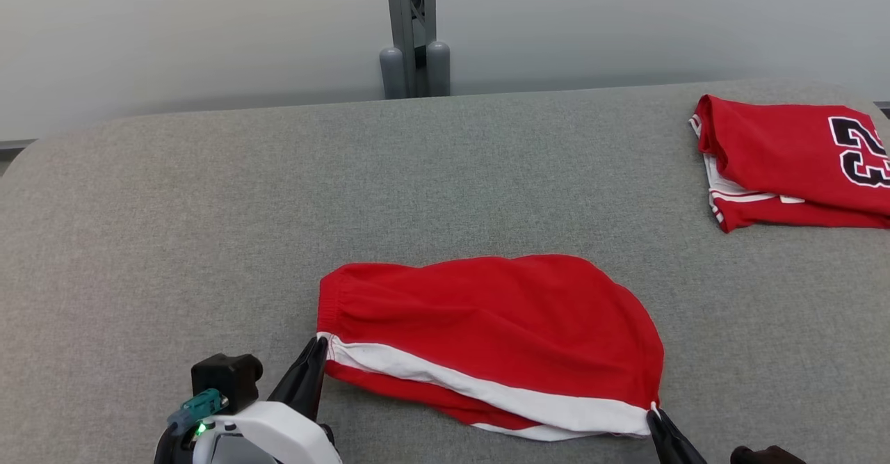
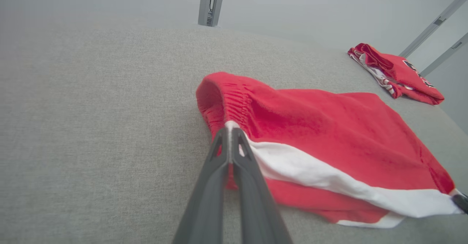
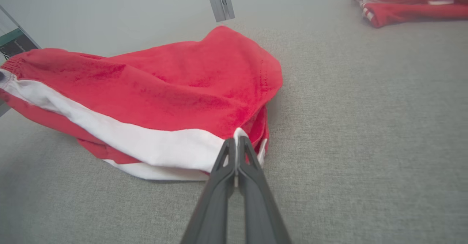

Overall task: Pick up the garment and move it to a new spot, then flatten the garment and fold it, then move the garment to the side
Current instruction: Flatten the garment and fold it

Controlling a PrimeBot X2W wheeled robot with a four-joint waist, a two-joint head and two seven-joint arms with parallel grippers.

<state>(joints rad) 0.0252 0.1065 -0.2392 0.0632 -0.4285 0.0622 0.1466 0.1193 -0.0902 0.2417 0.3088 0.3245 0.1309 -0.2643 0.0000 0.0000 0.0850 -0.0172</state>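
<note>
Grey fabric-topped table (image 1: 208, 206) noted, w/ pale wall behind and a metal post (image 1: 414, 26) at far edge, centre.

Head view: garment (image 1: 487, 318) (red shorts w/ white stripe (image 1: 487, 387)) is seen lying near front edge, centre-right. Long axis runs left-right, dipping a little toward robot's right. Left claw (image 1: 320, 346) is found at the waistband-end corner and right claw (image 1: 655, 417) at the opposite hem corner. Near edge is thus held at both ends, one arm per end, right claw nearer the robot than the left. Folded jersey (image 1: 786, 158) is seen far right, well apart.

Left wrist view: left claw (image 2: 230, 132) is closed tight on garment (image 2: 329, 134), w/ stripe pinched just where it meets waistband (image 2: 234, 94). Cloth runs off to the right of the fingers. Top layer looks puffed, not flat.

Right wrist view: right claw (image 3: 237, 141) is clamped on garment (image 3: 175, 86) at stripe end of hem. Cloth lies left of & ahead of the fingers, w/ layers bunched under the grip.

Judgement: fold is prob. not begun, flattening not finished. Coming move is judged to turn on the long axis being strung between the two claws. Both would need to be carried together & parallel, else cloth would skew or sag mid-span.
</note>
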